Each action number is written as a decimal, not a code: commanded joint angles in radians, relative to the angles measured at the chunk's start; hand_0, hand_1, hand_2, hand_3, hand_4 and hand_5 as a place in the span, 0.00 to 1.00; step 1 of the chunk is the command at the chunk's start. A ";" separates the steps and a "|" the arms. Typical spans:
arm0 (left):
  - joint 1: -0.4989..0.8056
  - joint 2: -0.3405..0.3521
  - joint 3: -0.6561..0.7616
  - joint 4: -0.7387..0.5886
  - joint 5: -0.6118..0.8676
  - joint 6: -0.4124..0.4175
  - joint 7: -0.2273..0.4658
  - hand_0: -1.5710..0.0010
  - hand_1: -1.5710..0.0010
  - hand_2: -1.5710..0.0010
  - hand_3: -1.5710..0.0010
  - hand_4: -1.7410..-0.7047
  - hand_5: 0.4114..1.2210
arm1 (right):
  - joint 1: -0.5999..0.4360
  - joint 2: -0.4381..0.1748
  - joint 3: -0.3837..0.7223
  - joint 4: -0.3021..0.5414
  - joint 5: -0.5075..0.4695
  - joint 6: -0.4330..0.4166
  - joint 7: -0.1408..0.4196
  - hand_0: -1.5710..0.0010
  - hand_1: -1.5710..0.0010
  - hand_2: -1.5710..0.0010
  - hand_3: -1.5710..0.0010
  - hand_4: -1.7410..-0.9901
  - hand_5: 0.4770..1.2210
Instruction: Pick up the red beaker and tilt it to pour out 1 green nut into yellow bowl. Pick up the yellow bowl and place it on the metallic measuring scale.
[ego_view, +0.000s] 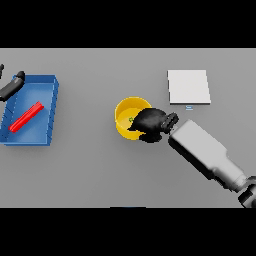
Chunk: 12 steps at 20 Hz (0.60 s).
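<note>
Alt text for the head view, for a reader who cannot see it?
The right robot hand grips the rim of the yellow bowl, a green nut inside. The metallic scale sits beyond, and the red beaker lies in a blue tray near the left robot hand.

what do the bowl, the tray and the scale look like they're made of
Bowl: likely plastic, flat uniform yellow, no glints. Tray: probably plastic too, matte blue with thin walls. Scale: a pale grey-white slab, possibly brushed metal, though it shows no reflections.

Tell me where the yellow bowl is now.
In the head view the yellow bowl sits near the table's middle, under the right hand, left of and below the scale.
</note>
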 joint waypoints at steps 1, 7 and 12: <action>0.005 0.000 0.002 -0.003 0.003 0.000 -0.010 1.00 1.00 1.00 1.00 0.98 0.35 | 0.002 -0.008 0.000 0.003 -0.005 -0.007 -0.025 0.21 0.23 0.29 0.47 0.17 0.88; 0.003 -0.001 -0.004 0.003 0.000 -0.012 -0.004 1.00 1.00 1.00 1.00 0.99 0.35 | 0.001 -0.011 0.001 -0.010 -0.002 -0.039 -0.010 0.06 0.06 0.18 0.22 0.04 0.97; 0.001 -0.001 0.001 0.012 0.007 -0.019 -0.002 1.00 1.00 1.00 1.00 0.99 0.35 | 0.004 -0.037 -0.040 -0.064 -0.036 0.000 0.013 0.02 0.02 0.15 0.15 0.01 0.99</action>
